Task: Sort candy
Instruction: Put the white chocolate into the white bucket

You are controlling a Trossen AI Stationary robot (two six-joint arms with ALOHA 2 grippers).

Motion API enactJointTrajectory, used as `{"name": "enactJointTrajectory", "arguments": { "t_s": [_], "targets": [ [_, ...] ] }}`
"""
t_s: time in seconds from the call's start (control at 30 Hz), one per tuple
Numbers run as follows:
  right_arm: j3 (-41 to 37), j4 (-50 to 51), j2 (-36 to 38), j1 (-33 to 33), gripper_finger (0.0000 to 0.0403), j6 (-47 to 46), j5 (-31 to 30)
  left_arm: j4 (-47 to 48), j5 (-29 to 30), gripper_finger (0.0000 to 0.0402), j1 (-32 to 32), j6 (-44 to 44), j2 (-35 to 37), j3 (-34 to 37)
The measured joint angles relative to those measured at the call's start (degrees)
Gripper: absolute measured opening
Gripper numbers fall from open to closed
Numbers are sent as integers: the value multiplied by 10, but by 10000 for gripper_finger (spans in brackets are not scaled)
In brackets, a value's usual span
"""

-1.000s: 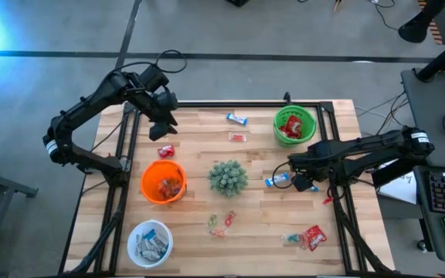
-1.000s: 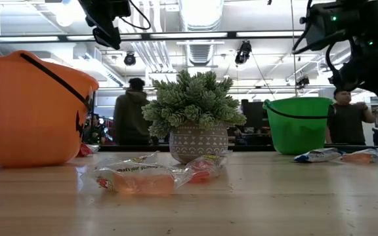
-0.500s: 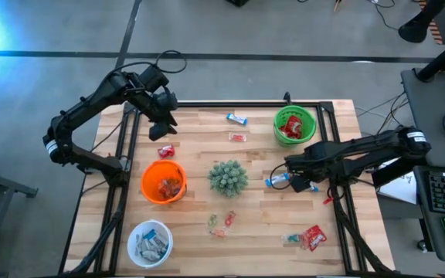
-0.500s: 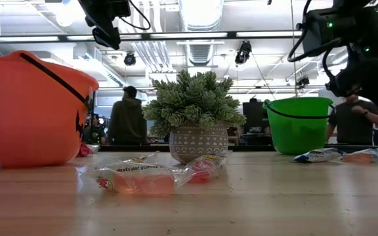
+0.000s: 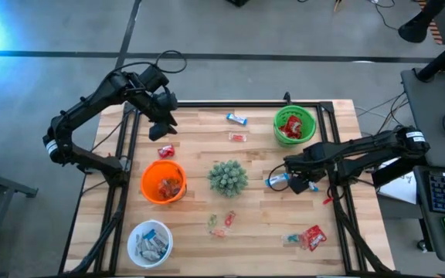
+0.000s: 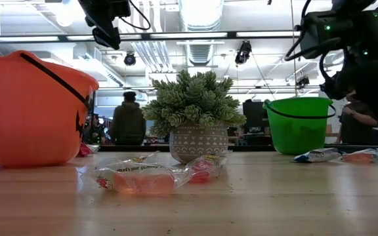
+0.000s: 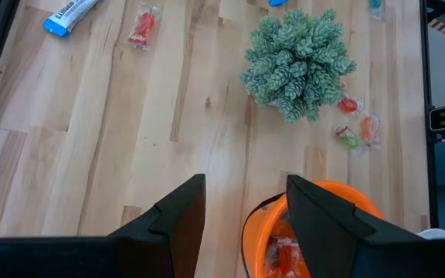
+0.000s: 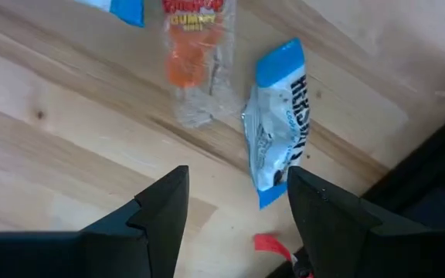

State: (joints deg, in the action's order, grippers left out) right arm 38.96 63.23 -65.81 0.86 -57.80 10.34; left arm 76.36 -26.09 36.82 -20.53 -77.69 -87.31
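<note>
Because the candy is scattered over the wooden table (image 5: 191,224) between the orange bucket (image 5: 163,182), the green bucket (image 5: 294,126) and the white bowl (image 5: 150,241), each piece is to be handled on its own. The potted plant (image 5: 228,177) stands mid-table and is left alone. The right gripper (image 5: 295,176) is held low with its fingers spread and nothing between them, just above a blue-and-white bar (image 8: 279,123) and a clear packet of orange gummies (image 8: 195,58) lying side by side. The left gripper (image 5: 163,126) is parked over the far left part of the table, likewise parted and empty, near a red packet (image 5: 165,150) beside the orange bucket. The bar is judged light, flat and slick in its foil, and likely to slide or crumple; it is best pinched across its short width at mid-length. The gummy packet is judged soft and yielding.
</note>
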Motion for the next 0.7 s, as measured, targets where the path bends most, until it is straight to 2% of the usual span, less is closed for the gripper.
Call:
{"name": "enactJointTrajectory", "arguments": {
  "t_s": [0.7],
  "targets": [
    [-90, -67, 0, 0, 210, 12, 16, 0, 0, 164, 0, 5, 0, 0]
  ]
}}
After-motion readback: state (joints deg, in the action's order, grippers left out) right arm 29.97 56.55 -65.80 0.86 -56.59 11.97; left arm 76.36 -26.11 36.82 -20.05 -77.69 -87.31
